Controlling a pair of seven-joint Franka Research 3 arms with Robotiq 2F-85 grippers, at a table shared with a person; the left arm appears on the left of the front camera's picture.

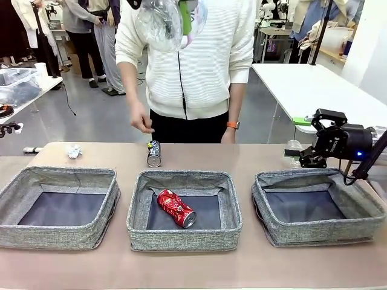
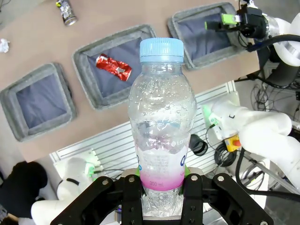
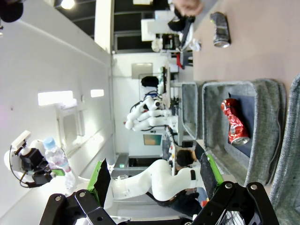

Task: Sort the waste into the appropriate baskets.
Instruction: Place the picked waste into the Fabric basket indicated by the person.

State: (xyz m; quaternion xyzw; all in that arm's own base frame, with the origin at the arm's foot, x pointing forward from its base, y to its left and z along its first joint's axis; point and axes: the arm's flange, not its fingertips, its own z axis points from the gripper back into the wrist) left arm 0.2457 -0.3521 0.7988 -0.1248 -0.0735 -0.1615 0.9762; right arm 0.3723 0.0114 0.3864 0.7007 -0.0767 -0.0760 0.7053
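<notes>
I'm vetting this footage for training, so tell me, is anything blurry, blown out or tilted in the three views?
Front view: even light, red can crisp, but the clear bottle at the top edge is soft and cropped. Left wrist view: the same bottle is sharp in the left gripper. Right wrist view: rolled sideways, lamps blown out white.

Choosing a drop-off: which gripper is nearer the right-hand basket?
Right. The right gripper hovers open by the right-hand basket's far rim; the left gripper, holding the blue-capped bottle, is high up, far above the baskets.
</notes>
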